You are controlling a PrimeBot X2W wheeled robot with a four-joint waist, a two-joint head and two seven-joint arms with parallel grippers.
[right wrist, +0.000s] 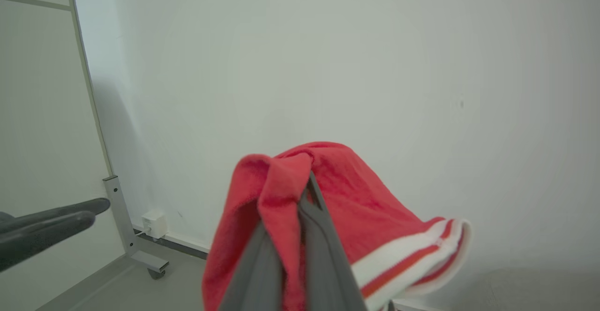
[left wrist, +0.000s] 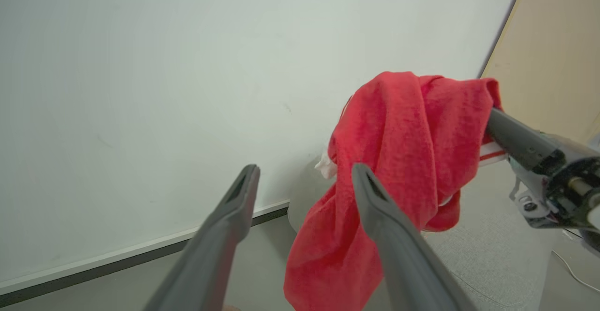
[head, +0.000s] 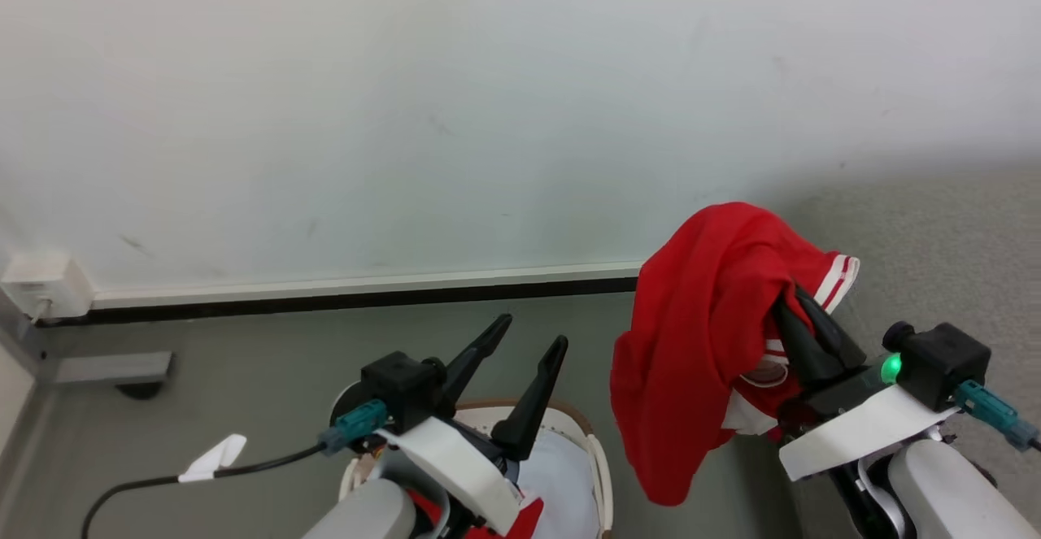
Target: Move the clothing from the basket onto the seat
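A bright red piece of clothing [head: 699, 319] with white-striped trim hangs in the air, draped over my right gripper [head: 801, 303], which is shut on it. The right wrist view shows the fabric [right wrist: 347, 184] bunched around the shut fingertips of my right gripper [right wrist: 309, 182]. My left gripper [head: 534, 329] stands open and empty to the left of the garment, above the basket [head: 600, 458]. In the left wrist view its spread fingers [left wrist: 305, 168] point past the clothing [left wrist: 403, 151]. Another red piece [head: 529, 519] lies in the basket. The grey seat [head: 935, 230] lies behind and right of the garment.
A pale wall with a dark baseboard [head: 366, 299] runs across ahead. A white wall box [head: 45, 283] and a wheeled frame foot [head: 114, 368] sit at the left. A black cable with a white tag [head: 215, 454] crosses the grey-green floor. A white sheet [head: 561, 474] lies in the basket.
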